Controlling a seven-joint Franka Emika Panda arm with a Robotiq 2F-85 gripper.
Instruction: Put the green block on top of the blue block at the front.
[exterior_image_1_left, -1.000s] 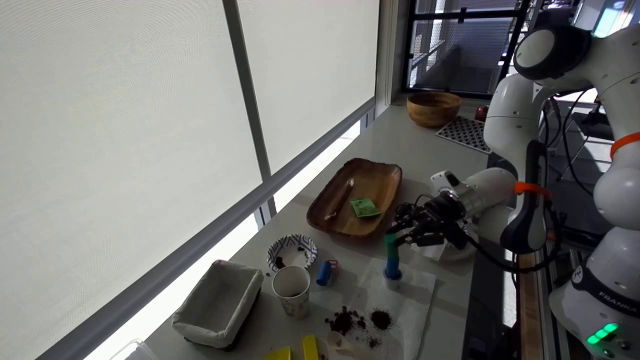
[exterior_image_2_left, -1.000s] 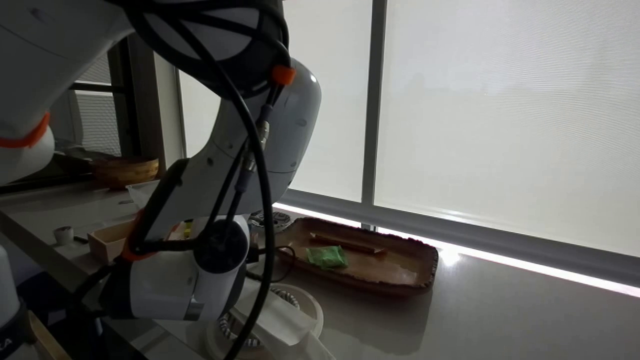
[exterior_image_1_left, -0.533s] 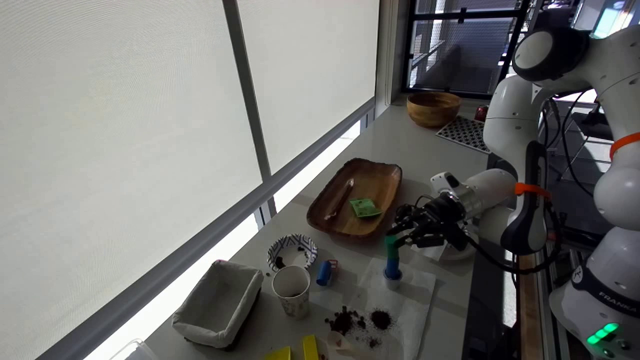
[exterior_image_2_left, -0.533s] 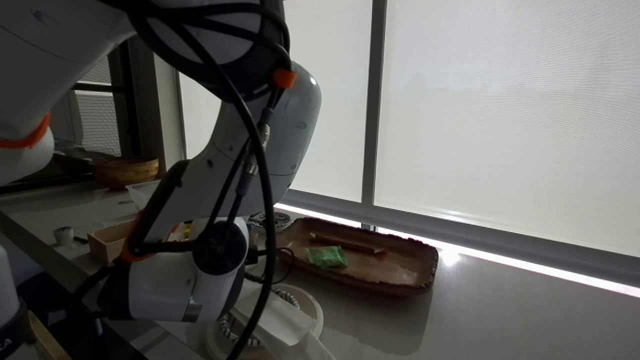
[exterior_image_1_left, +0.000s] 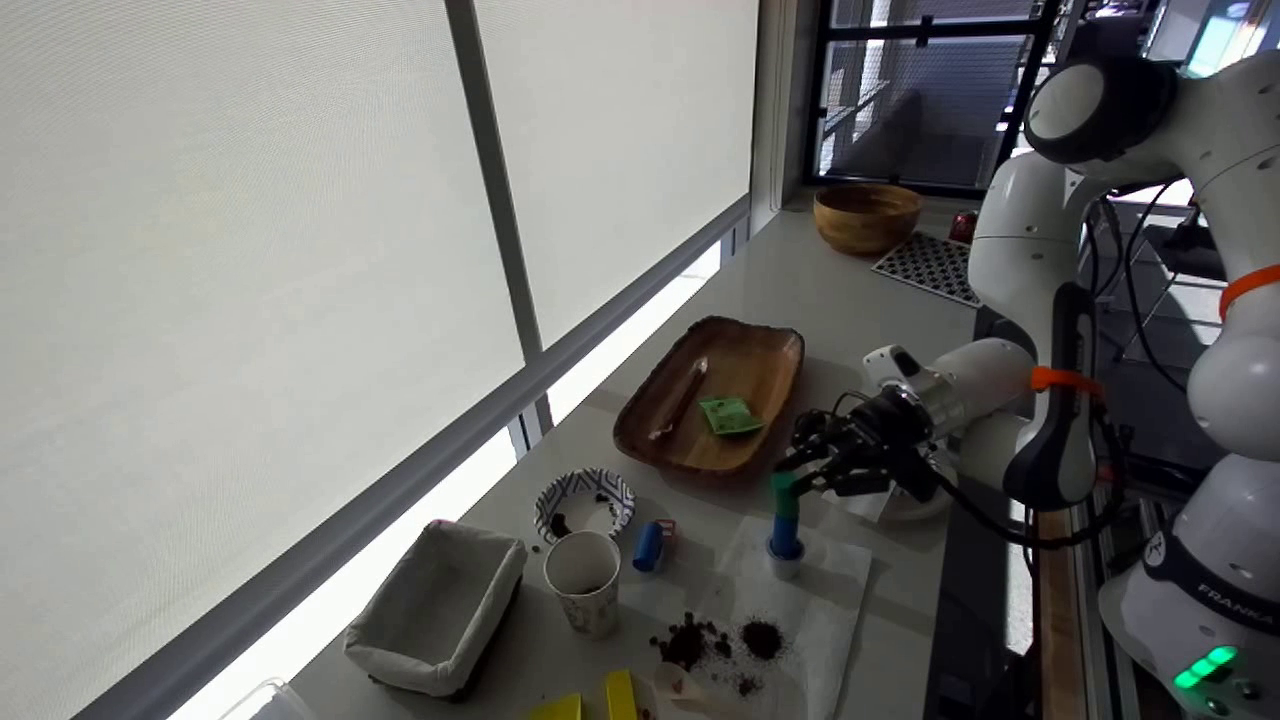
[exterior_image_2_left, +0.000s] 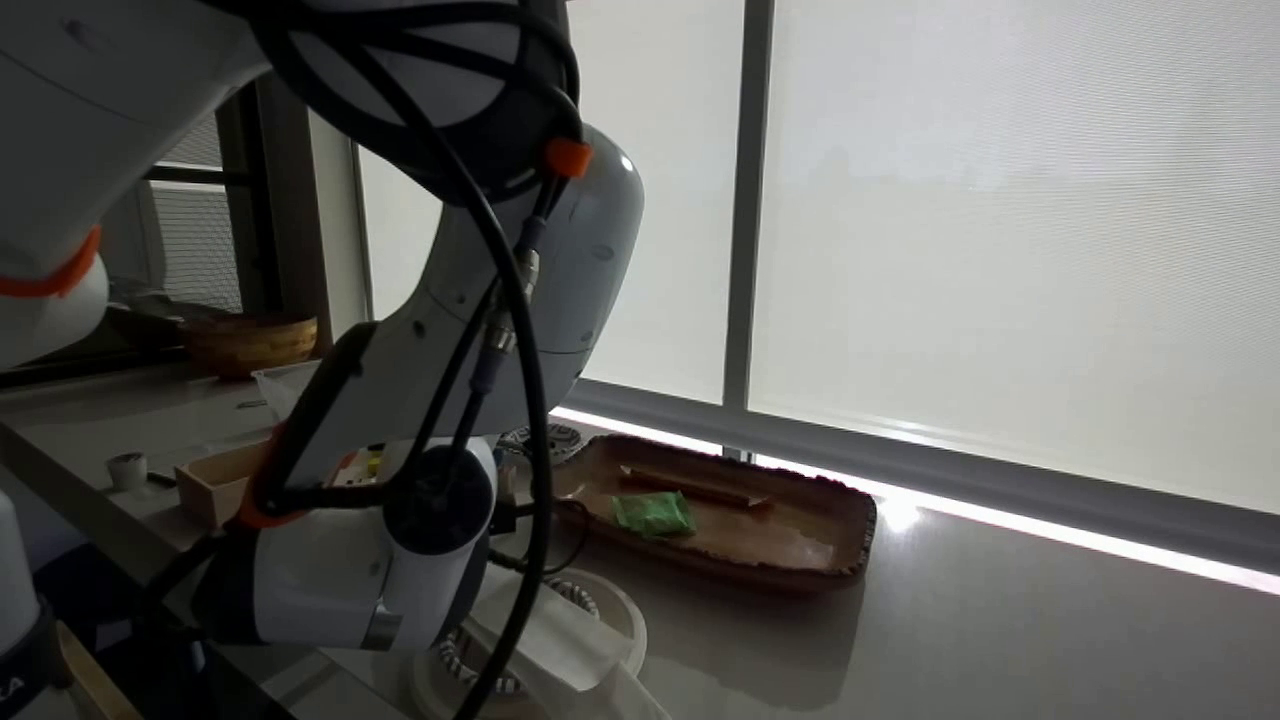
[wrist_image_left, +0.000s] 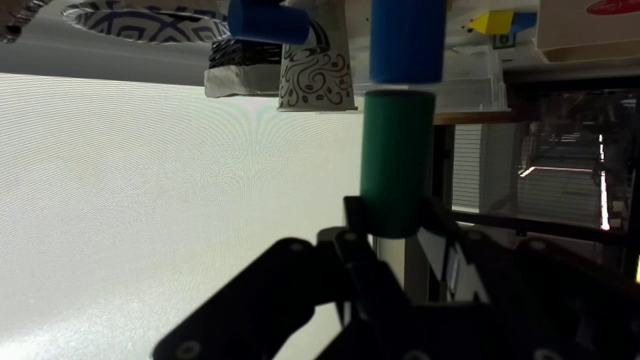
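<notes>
The green block, a small upright cylinder, is held at its upper end by my gripper. It is directly above the upright blue block, which stands in a small white holder. In the wrist view, which is upside down, the fingers are shut on the green block. A thin pale gap shows between it and the blue block. A second blue block lies to the left and also shows in the wrist view. The arm hides gripper and blocks in an exterior view.
A wooden tray with a green packet is behind. A patterned bowl, paper cup and lined basket stand left. Dark grounds lie on white paper. A napkin-covered plate is under the arm.
My gripper has come down very slightly with the green block, mostly in the first half second. The blue block and other objects have not moved.
</notes>
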